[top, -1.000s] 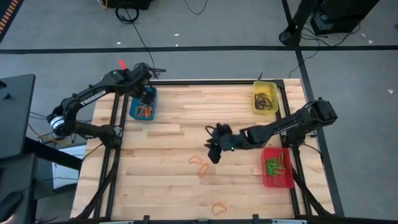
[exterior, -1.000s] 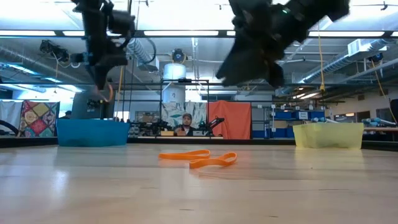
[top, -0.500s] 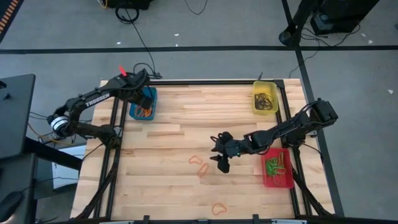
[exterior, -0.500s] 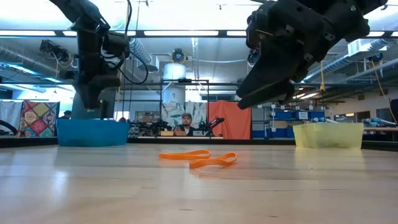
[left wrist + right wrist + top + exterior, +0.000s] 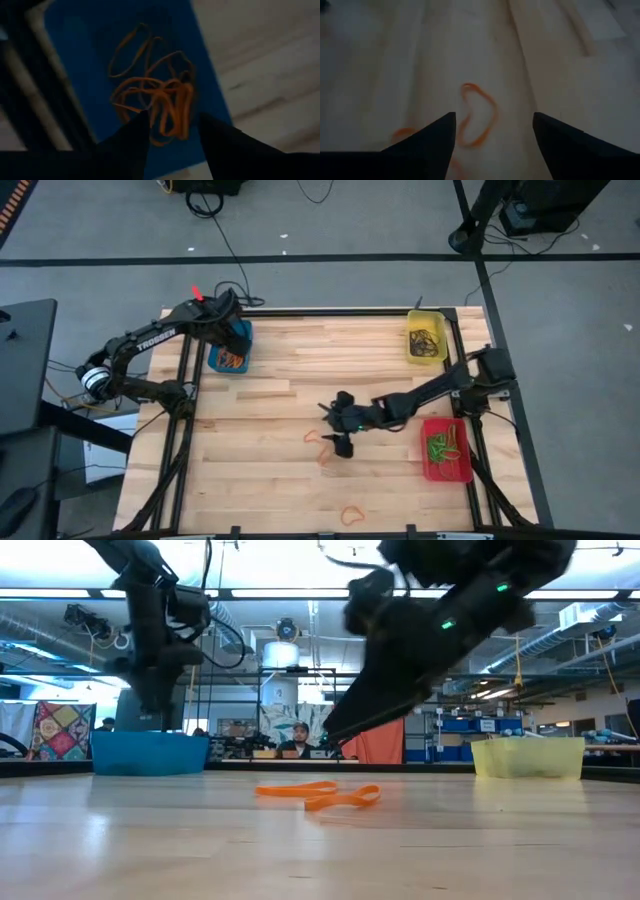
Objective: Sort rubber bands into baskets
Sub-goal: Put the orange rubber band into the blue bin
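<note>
Two hands at work. Right hand (image 5: 342,442), fingers wide apart and empty, sits low over the desk (image 5: 280,480) mid-area, aimed at the orange bands (image 5: 322,442) just beside it, prob. lining up a pick. Left hand (image 5: 234,340), fingers apart, nothing held, hangs over the blue basket (image 5: 214,361), where an orange pile lies. Count: 3 baskets, blue, yellow (image 5: 426,337) w/ dark bands, red (image 5: 446,450) w/ green ones. Loose on desk: approx. 3 orange loops, incl. one (image 5: 352,515) near the front edge.

The left arm (image 5: 150,340) carries white lettering along its dark link, reading "TROSSEN" (seen from the high view). Nothing else in any view can be read.
</note>
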You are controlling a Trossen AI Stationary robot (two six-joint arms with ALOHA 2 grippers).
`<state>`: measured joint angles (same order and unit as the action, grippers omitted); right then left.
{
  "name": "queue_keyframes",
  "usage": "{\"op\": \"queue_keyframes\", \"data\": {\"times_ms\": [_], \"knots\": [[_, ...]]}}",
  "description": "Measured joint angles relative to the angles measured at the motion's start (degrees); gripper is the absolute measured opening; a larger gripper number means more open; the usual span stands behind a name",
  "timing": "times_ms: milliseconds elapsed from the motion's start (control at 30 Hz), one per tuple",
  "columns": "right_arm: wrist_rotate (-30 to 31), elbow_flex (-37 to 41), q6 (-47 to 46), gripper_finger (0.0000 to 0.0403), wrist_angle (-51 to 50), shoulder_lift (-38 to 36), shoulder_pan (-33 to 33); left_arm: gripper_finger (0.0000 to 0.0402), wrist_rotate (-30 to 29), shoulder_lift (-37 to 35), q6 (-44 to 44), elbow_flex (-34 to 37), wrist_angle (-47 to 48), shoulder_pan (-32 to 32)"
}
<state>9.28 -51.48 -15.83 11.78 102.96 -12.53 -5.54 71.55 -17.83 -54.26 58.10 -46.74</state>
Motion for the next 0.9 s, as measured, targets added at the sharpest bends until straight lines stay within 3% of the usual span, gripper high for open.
{"op": "queue_keyframes", "data": {"times_ms": [167,400,533,667,833,900], "knots": [[-0.88,-5.79,4.96,0.0262,-0.37,5.79,1.12,0.0161,5.83,-0.42,0.05,-0.50,1.47,2.02],[-5.39,-10.14,9.07,0.0228,-4.92,12.99,1.61,0.0150,2.48,-0.37,-0.24,-0.31,4.66,6.10],[-4.87,-11.19,10.32,0.0203,-6.85,14.35,1.27,0.0147,6.80,-0.39,0.97,-0.31,4.61,8.59],[-4.53,-11.22,10.04,0.0145,-7.32,14.58,1.03,0.0147,8.59,-0.39,0.33,-1.62,4.72,11.27],[-5.15,-10.97,10.41,0.0020,-8.79,12.60,1.25,0.0147,8.94,-0.40,1.36,-6.10,4.40,15.30],[-5.01,-10.76,9.79,0.0013,-10.34,11.35,1.71,0.0147,10.03,-0.45,5.25,-7.87,2.88,17.79]]}}
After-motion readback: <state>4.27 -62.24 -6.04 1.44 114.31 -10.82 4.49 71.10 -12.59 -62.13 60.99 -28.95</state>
